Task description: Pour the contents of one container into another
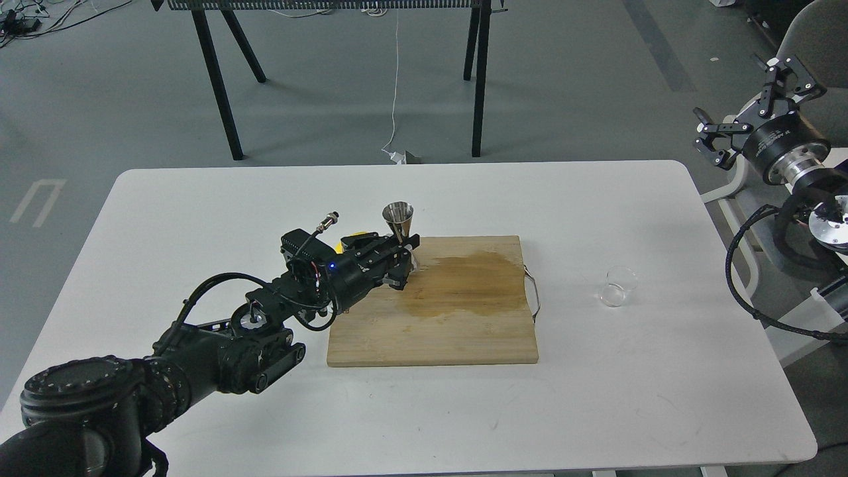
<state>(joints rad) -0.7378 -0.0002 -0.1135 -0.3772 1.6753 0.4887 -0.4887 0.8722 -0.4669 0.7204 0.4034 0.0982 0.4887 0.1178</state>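
The shiny steel jigger [400, 224] is held upright in the air over the back part of the wooden cutting board [457, 331], a little left of its middle, and my left gripper [401, 254] is shut on its narrow waist. The small clear glass cup [617, 286] stands alone on the white table to the right of the board, well away from both grippers. My right gripper [747, 107] hangs open in the air off the table's right edge, holding nothing.
A large brown wet stain [464, 283] covers the board's back half. A metal handle [532, 298] sticks out at the board's right edge. Something yellow [347, 238] peeks out behind my left wrist. Black table legs stand beyond the far edge.
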